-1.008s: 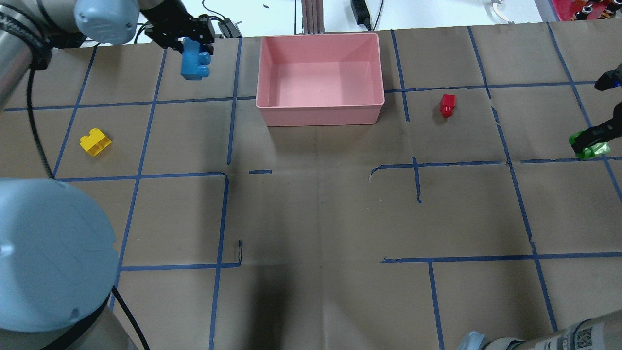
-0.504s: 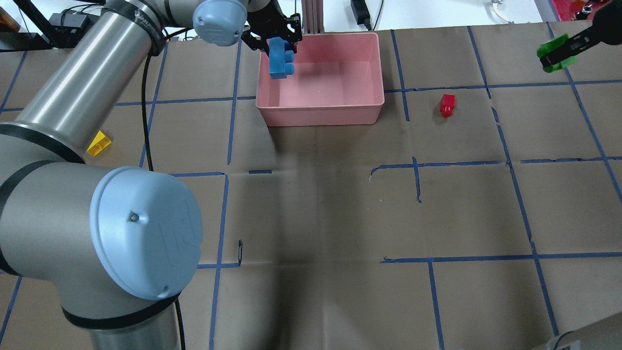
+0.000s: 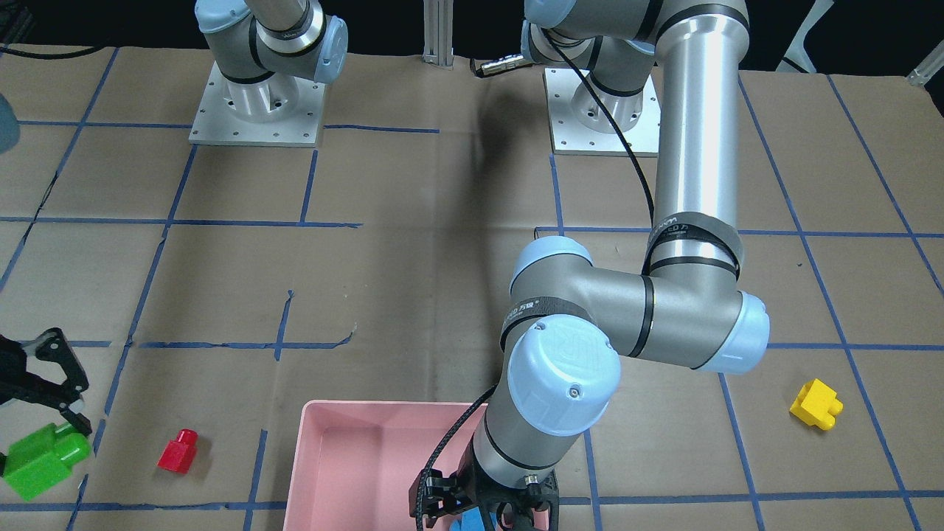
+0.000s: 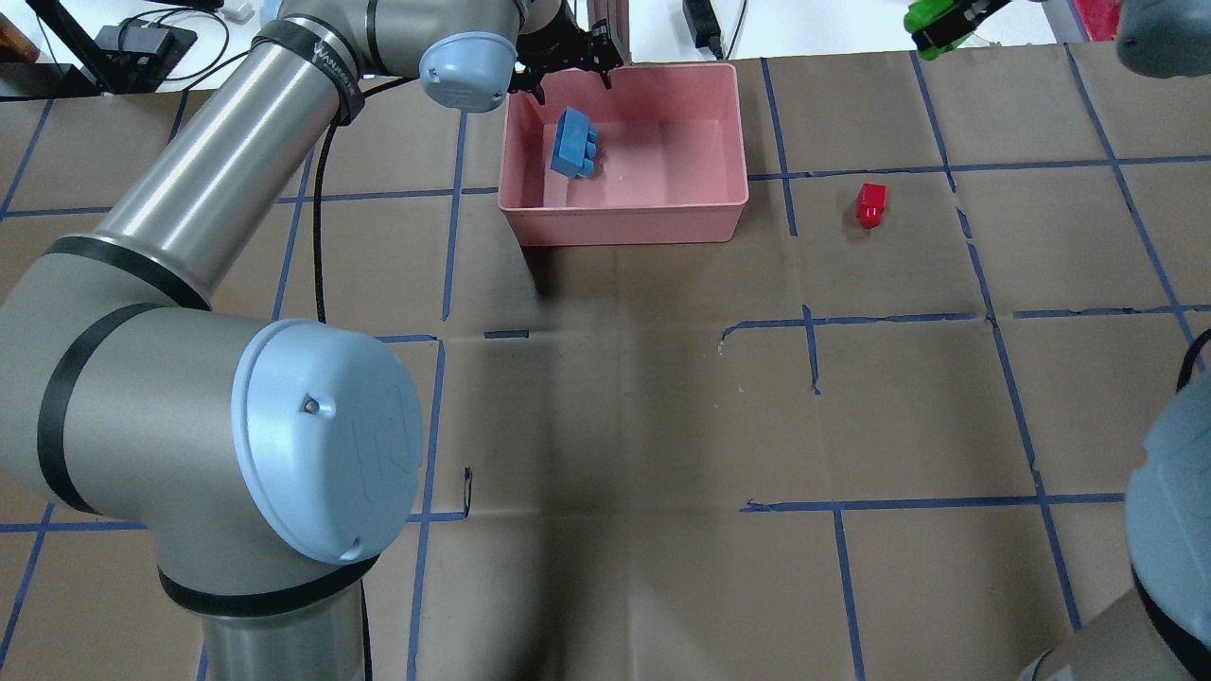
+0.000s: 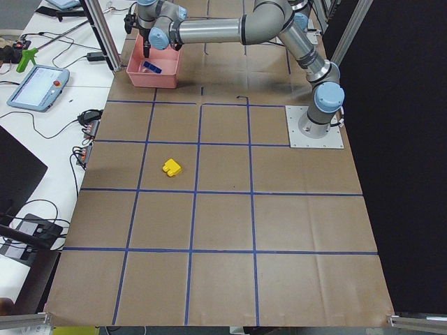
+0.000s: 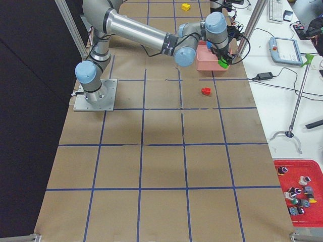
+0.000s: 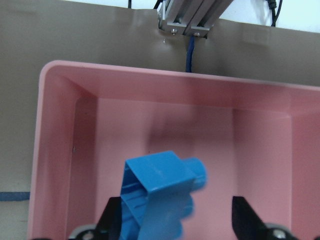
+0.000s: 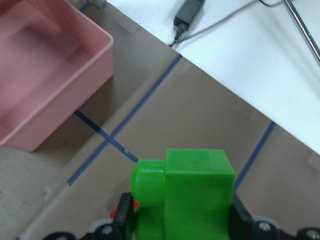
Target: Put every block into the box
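So, one of four is in: the light blue block lies tilted inside the box, with my left hand spread above it. My right hand pinches the green block, aloft at the box's 2 o'clock. The red block at 3 o'clock and the yellow block near 8 o'clock wait on the bench.
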Available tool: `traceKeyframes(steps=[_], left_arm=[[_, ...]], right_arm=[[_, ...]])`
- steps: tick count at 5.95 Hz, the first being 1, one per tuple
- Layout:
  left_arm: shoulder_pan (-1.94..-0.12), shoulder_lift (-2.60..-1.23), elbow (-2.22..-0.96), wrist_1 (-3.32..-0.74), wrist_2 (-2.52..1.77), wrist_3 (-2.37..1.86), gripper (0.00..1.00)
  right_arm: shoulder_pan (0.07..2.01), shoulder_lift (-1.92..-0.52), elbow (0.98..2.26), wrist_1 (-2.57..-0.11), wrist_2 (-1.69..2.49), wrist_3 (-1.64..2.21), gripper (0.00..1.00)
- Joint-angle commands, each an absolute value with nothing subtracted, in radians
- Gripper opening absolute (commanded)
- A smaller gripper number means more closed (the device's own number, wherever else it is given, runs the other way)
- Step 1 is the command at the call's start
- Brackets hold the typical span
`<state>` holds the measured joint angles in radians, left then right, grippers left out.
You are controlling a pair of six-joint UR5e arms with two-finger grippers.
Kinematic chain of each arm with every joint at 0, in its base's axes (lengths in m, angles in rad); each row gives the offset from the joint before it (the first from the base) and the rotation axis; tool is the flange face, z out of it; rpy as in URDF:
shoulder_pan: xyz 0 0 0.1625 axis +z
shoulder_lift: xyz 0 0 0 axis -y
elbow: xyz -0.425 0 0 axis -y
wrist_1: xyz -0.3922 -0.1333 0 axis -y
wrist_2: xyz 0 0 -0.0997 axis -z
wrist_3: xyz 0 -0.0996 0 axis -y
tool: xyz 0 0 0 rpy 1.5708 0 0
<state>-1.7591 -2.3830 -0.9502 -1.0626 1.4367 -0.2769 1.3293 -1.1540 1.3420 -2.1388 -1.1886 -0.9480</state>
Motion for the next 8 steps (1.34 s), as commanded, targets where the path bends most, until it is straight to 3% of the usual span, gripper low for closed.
traceKeyframes(steps=[1,4,7,8], left_arm=[[-1.723,-2.329,-0.95,-1.121,1.439,-0.278,1.0],[-1.477,-2.119,-1.049,-1.346,1.439,-0.014,1.0],[-1.172,-2.066,-1.172,-1.365,1.44,0.35,1.0],[-1.091,-2.08,-1.175,-1.368,1.44,0.511,1.0]], right_arm=[[1.417,-1.086,1.278,-2.147,-1.18,-0.939,0.03],[1.616,-0.947,1.198,-2.149,-1.087,-0.836,0.04],[1.66,-0.894,1.181,-2.186,-1.045,-0.841,0.06],[1.664,-0.893,1.157,-2.198,-1.052,-0.848,0.77]])
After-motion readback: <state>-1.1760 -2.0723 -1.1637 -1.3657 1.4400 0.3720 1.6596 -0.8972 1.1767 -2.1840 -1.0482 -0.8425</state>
